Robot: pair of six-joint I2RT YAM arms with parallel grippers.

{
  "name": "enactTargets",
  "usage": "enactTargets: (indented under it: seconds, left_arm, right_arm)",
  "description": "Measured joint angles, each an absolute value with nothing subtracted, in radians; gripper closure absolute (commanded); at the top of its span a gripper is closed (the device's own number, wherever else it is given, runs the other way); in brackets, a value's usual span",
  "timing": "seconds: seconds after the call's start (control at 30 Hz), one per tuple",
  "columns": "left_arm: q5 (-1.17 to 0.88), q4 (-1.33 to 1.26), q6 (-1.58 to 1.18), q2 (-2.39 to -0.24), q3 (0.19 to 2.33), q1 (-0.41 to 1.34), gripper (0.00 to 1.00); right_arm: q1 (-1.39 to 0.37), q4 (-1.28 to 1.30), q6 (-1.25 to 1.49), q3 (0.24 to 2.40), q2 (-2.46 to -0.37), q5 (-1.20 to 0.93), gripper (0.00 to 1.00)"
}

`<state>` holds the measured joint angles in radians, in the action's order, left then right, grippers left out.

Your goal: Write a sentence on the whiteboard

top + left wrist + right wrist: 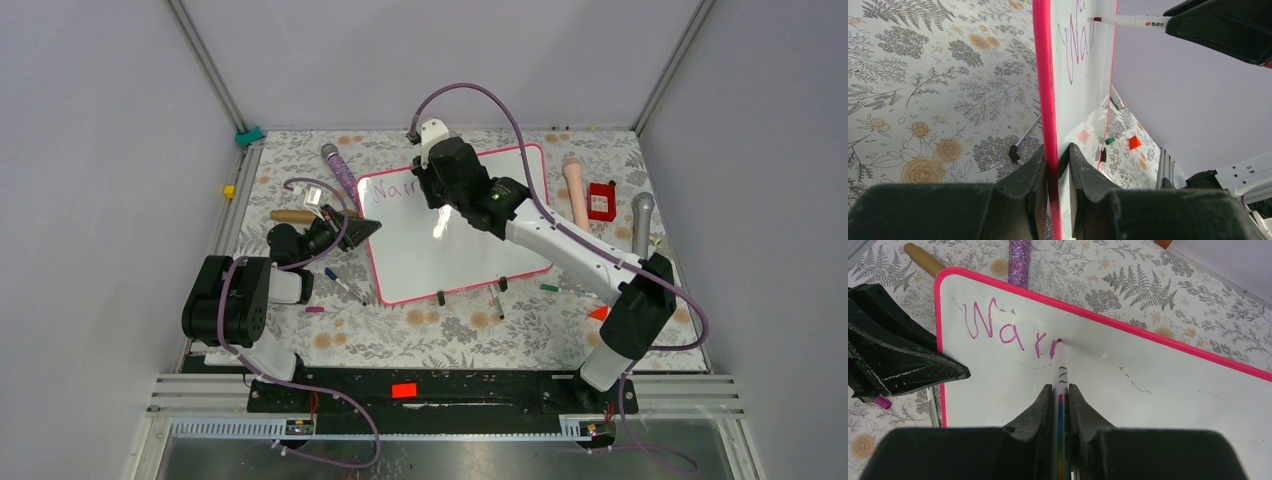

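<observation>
The whiteboard [470, 240] with its pink frame stands tilted over the middle of the floral table. The sentence [1008, 330] reads "War" and a begun fourth letter in purple-pink at the board's top left; it also shows in the top view [397, 190] and the left wrist view [1078, 45]. My right gripper [1060, 390] is shut on a white marker [1060, 375] whose tip touches the board at the last letter. My left gripper [1057, 155] is shut on the board's left pink edge [1045, 90]; it shows in the top view [372, 227] too.
A glittery purple cylinder [338, 167] and a wooden-handled tool [292, 216] lie left of the board. A blue marker [344, 286] lies near the left arm. A pink cylinder [577, 190], a red box [601, 201] and a grey cylinder [641, 222] lie right. Black caps [441, 297], a green marker [549, 287] and an orange triangle [598, 313] lie in front.
</observation>
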<state>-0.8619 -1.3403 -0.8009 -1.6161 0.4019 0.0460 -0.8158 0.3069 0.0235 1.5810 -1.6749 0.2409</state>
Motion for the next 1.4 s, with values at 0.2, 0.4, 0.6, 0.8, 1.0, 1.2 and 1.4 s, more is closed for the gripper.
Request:
enactTargets:
  seconds: [0.2,0.4,0.6,0.8,1.0,1.2,1.4]
  left_arm:
    - [-0.862,-1.34,-0.801,-1.616,0.402,0.046,1.0]
    - [-0.862,-1.338,-0.801,-1.616,0.402,0.046,1.0]
    - [-0.86,-1.334,-0.801,-1.616,0.402,0.046,1.0]
    - [-0.86,-1.334,-0.801,-1.616,0.402,0.046,1.0]
    - [-0.86,-1.334,-0.801,-1.616,0.402,0.046,1.0]
    - [-0.86,-1.334,-0.801,-1.616,0.402,0.046,1.0]
    - [-0.86,-1.334,-0.801,-1.616,0.402,0.046,1.0]
  right_arm:
    - [-0.813,0.307,0.026,1.581,-1.675,0.241,1.0]
    - [-0.812,0.301,0.034,1.574,-1.674,0.241,1.0]
    - [-0.812,0.295,0.036,1.538,-1.656,0.242,1.0]
    - [-0.812,0.294,0.038,1.515,-1.643,0.242,1.0]
    - [-0.812,0.295,0.04,1.507,-1.638,0.241,1.0]
    - [-0.812,0.295,0.04,1.508,-1.638,0.241,1.0]
    - [-0.811,0.31,0.039,1.535,-1.652,0.242,1.0]
